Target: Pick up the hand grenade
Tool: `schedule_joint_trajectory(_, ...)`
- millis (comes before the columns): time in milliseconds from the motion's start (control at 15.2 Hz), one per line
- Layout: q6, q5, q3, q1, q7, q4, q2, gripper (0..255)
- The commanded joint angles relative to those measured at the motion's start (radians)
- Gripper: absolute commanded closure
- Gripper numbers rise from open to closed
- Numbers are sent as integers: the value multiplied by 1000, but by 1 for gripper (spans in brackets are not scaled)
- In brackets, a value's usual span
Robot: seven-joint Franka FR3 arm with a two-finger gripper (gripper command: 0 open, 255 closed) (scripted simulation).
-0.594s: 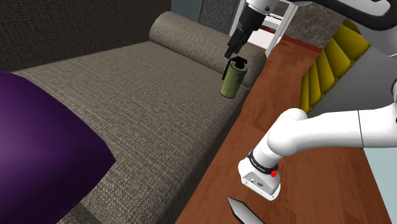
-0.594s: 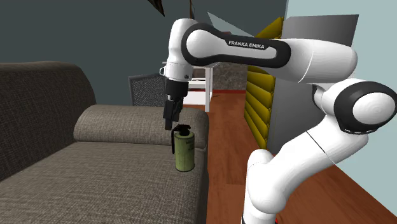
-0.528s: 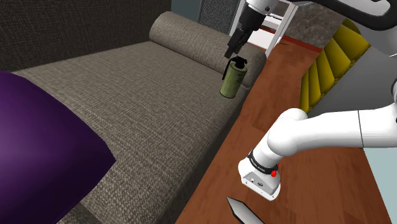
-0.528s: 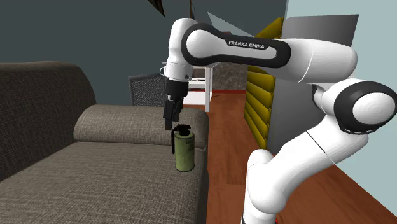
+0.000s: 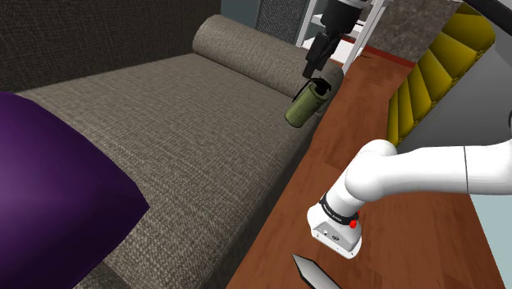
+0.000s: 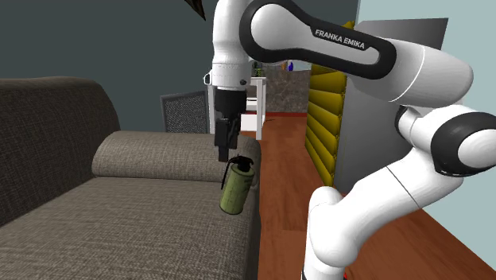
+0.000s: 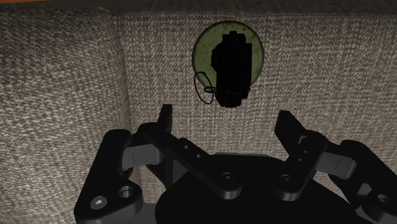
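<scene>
An olive-green hand grenade [image 5: 306, 104] with a black top and a thin pull ring stands tilted on the grey sofa seat [image 5: 164, 123], close to the seat's edge by the floor. In the second exterior view the hand grenade [image 6: 235, 188] leans away from the sofa back. My gripper [image 5: 313, 72] hangs just above its black top, and the gripper [image 6: 224, 155] points straight down. Through the wrist camera the hand grenade [image 7: 230, 63] lies beyond the gripper [image 7: 226, 116], whose fingers stand apart and touch nothing.
A round grey armrest [image 5: 246, 48] ends the sofa just behind the grenade. A purple cushion [image 5: 49, 189] covers the near seat. Red-brown wooden floor [image 5: 386, 131] runs beside the sofa, with a yellow padded wall [image 5: 427, 82], a white frame [image 5: 361, 37] and my base [image 5: 336, 230].
The hand has shifted toward the shoulder view's right and the arm has turned. The grenade, upright before, now leans over toward the seat's edge.
</scene>
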Motion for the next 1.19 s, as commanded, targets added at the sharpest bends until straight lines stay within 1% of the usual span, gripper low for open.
schedule_joint_trajectory(0, 0, 3, 8, 1, 8, -20, -12, 0)
schedule_joint_trajectory(330, 55, 8, 11, 4, 6, -110, -47, 0)
schedule_joint_trajectory(462, 61, 8, 12, 5, 6, -120, -51, 0)
schedule_joint_trajectory(528, 62, 8, 12, 5, 6, -121, -50, 255)
schedule_joint_trajectory(1122, 61, 8, 12, 5, 6, -120, -51, 255)
